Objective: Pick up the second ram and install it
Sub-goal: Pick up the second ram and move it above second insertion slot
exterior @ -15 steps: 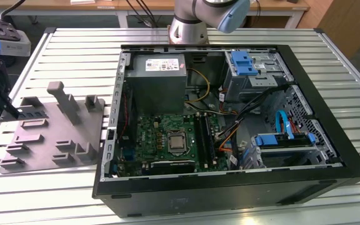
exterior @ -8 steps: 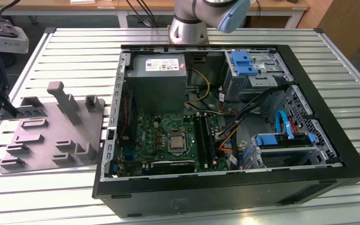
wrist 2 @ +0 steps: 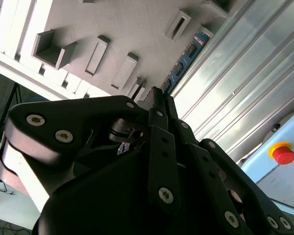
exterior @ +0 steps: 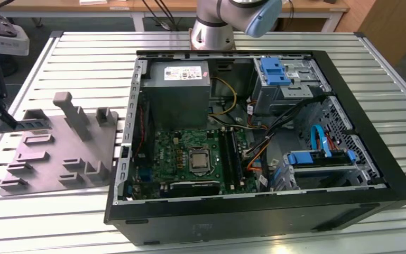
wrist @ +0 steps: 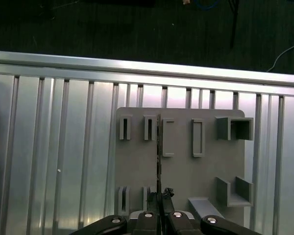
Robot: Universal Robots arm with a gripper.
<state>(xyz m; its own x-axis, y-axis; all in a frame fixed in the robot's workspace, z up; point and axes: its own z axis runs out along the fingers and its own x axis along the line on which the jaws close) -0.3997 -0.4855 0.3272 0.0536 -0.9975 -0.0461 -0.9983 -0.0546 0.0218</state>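
Note:
My gripper hangs at the exterior view's far left, over the grey holder plate. It is shut on the second ram, a thin dark stick that juts out level from the fingers above the plate. The second wrist view shows the ram as a board with black chips reaching out from the closed gripper. Seen edge-on in the first wrist view, the ram is a thin dark line running from the gripper across the plate. The motherboard's long black slots lie inside the open computer case.
The open black computer case sits on the slatted aluminium table, to the exterior view's right of the plate. Inside are the motherboard, power supply, cables and blue drive brackets. A red stop button shows off the table.

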